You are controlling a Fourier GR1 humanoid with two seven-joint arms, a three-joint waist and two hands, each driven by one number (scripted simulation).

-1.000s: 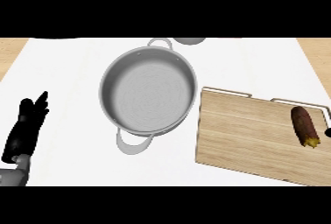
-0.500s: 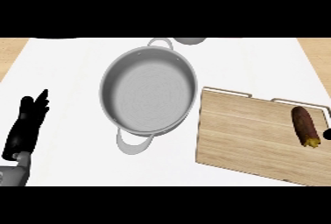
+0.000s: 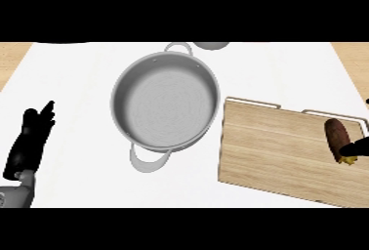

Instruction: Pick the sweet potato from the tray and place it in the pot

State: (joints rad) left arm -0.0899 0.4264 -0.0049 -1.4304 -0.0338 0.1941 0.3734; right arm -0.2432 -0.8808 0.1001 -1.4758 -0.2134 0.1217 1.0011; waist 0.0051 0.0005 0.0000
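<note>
The left robot hand [image 3: 30, 141] rests open at the near left edge of the white table [image 3: 72, 88], fingers straight and pointing away. Only dark fingertips of the right robot hand [image 3: 358, 148] show at the right edge, touching the sweet potato [image 3: 337, 136]; whether they grip it I cannot tell. The potato lies on the wooden tray [image 3: 277, 151]. Farther off, between both hands, sits the empty pot [image 3: 164, 100].
</note>
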